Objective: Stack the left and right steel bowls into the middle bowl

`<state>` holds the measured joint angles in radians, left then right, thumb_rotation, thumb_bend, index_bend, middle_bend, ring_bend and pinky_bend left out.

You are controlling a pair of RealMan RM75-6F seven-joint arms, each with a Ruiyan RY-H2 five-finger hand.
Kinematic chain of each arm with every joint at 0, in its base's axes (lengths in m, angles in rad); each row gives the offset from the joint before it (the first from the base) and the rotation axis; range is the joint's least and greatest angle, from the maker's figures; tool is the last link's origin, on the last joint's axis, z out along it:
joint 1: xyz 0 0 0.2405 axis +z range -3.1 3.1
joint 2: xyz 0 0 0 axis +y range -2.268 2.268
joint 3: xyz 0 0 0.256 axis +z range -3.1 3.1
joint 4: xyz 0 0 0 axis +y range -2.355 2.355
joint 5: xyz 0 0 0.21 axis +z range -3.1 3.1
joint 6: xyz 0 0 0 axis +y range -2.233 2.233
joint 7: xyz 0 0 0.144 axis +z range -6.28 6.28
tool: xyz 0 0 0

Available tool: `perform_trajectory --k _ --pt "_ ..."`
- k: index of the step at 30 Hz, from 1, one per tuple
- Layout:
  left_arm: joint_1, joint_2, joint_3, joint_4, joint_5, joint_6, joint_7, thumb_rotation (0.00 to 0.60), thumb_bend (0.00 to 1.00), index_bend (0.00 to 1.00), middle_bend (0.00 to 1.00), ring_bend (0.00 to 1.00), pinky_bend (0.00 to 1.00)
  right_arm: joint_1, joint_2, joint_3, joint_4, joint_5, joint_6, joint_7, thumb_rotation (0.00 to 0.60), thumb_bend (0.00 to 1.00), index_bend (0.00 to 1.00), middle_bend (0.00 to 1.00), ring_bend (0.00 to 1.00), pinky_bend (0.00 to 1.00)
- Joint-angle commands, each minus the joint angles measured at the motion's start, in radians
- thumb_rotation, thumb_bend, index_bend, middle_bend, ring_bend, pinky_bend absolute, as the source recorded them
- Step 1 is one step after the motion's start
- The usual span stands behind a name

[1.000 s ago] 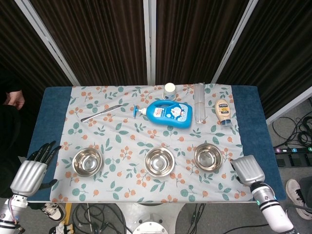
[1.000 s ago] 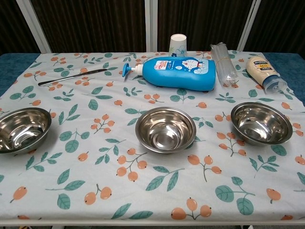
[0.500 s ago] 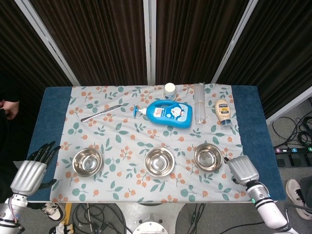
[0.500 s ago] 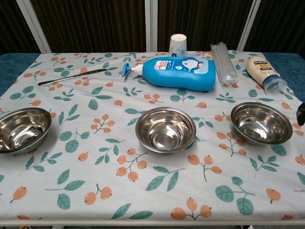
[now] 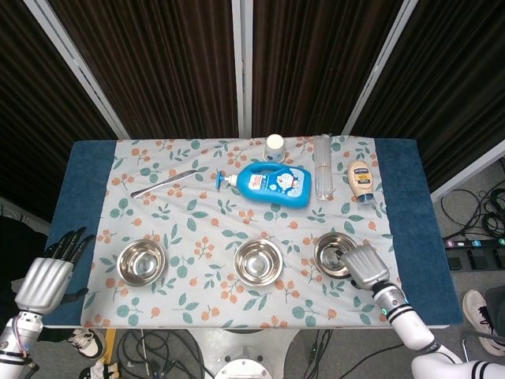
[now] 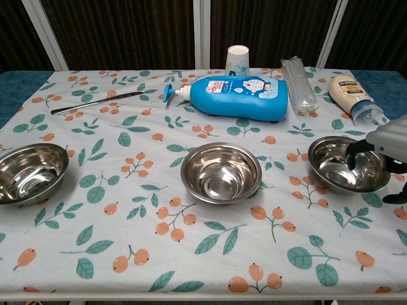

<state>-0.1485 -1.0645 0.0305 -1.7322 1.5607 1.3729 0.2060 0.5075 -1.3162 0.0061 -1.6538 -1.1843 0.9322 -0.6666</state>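
Three steel bowls stand in a row near the front of the floral cloth: left bowl (image 5: 141,262) (image 6: 30,171), middle bowl (image 5: 258,262) (image 6: 220,171), right bowl (image 5: 332,253) (image 6: 340,164). My right hand (image 5: 363,266) (image 6: 389,147) is at the right bowl's right rim. Its dark fingers (image 6: 355,151) reach over the rim into the bowl, while the thumb shows outside, below the rim. The bowl rests flat on the cloth. My left hand (image 5: 47,278) hovers off the table's left edge, fingers spread and empty, well left of the left bowl; the chest view does not show it.
Behind the bowls lie a blue pump bottle (image 5: 268,185) (image 6: 235,96), a paper cup (image 5: 274,146) (image 6: 237,58), a clear plastic packet (image 5: 323,167) (image 6: 297,76), a mayonnaise bottle (image 5: 360,181) (image 6: 353,96) and a knife (image 5: 166,182) (image 6: 95,103).
My right hand has come from the table's front right corner leftward to the right bowl's rim, its fingers now over the edge. The left hand and all bowls stayed put.
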Motion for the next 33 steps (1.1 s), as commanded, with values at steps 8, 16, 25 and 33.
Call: perform_trajectory --k 8,16,25,33 --pt "-0.004 -0.006 -0.001 0.016 -0.002 -0.004 -0.01 0.6 0.1 0.11 0.1 0.1 0.26 0.032 -0.052 -0.006 0.052 0.042 -0.015 -0.029 0.6 0.13 0.44 1.0 1.0 0.88" --pt "-0.003 -0.005 0.002 0.024 -0.006 -0.006 -0.02 0.6 0.1 0.11 0.1 0.1 0.26 0.045 -0.082 -0.014 0.077 0.056 -0.009 -0.037 0.6 0.2 0.52 1.0 1.0 0.88" --pt "-0.007 -0.005 0.003 0.027 -0.011 -0.016 -0.027 0.6 0.1 0.11 0.1 0.1 0.26 0.058 -0.106 -0.022 0.099 0.076 -0.007 -0.048 0.6 0.3 0.65 1.0 1.0 0.88" --pt "-0.008 -0.005 0.004 0.027 -0.012 -0.018 -0.038 0.6 0.1 0.11 0.1 0.1 0.26 0.062 -0.105 -0.028 0.096 0.094 0.007 -0.059 0.6 0.36 0.71 1.0 1.0 0.88"
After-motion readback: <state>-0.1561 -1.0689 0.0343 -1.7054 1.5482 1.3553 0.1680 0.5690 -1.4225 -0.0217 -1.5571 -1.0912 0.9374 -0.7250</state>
